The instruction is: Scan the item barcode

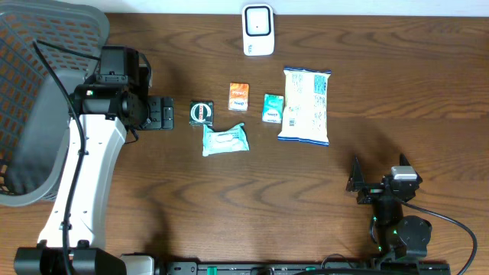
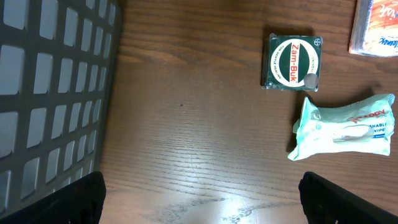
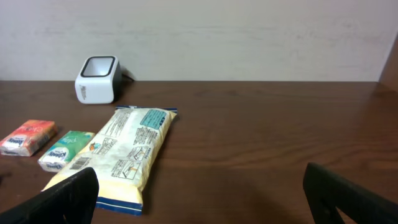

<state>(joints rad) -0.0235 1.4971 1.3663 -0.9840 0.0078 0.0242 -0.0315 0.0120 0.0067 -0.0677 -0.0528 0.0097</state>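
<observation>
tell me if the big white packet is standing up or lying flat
Lying flat: the big white packet rests on its broad face, printed panel up.

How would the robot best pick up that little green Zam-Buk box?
From straight above with the nearby left tool, pinching two opposite straight edges of the Zam-Buk box. It lies flat, label up, low and square, touching nothing, so its sides are likely the only faces to grip.

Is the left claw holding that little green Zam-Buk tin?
No, the Zam-Buk tin lies on the table, clear of the open left gripper.
</observation>
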